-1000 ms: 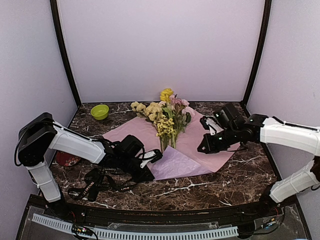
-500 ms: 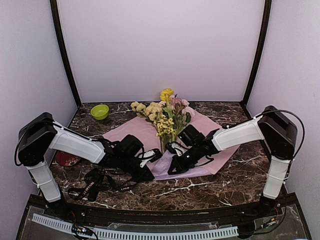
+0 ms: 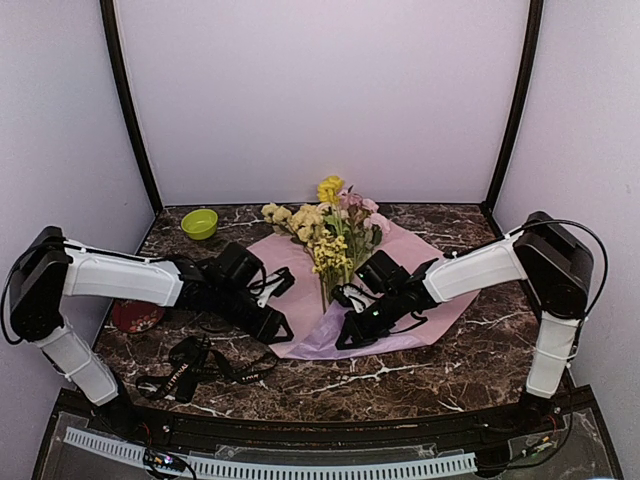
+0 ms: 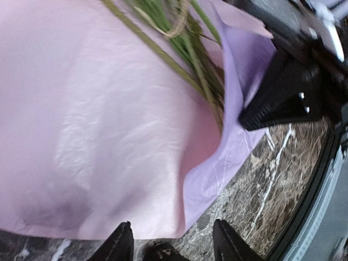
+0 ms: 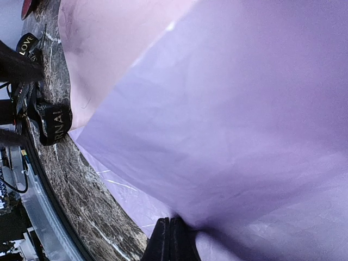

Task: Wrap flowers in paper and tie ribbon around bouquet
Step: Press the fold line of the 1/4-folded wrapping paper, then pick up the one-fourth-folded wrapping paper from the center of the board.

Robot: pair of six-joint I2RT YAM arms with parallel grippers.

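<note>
When taken from the near edge outward, first one ribbon (image 3: 190, 365): black, with white lettering, lying in loose coils on the marbled table (image 3: 480, 350) at the near left, touched by neither claw. Just beyond it and further left, one dark red dish (image 3: 128, 318), first of two containers, half hidden under the left arm (image 3: 120, 280); contents not to be told.

Next, two claws, both low over the near part of the paper (image 3: 415, 255). Left claw (image 4: 174, 242): fingers spread apart, holding nothing, hovering at the sheet's left side with the paper's near edge just ahead in the wrist view. Right claw (image 3: 348, 338): fingers closed tight together, tips down on a flap of the sheet folded up at its near corner.

One sheet only, lilac-pink and crinkled, spread flat at mid table apart from that folded corner. On it, one bunch of flowers (image 3: 330, 225): thin green stems pointing toward the near side and running into the fold just beside the right claw, with yellow, cream and pink blooms toward the back wall. Not yet rolled into a cone, not yet tied.

Farthest, at the back left, one small green bowl (image 3: 200, 223), second container, upright, apart from the sheet, inside showing only its own green.
</note>
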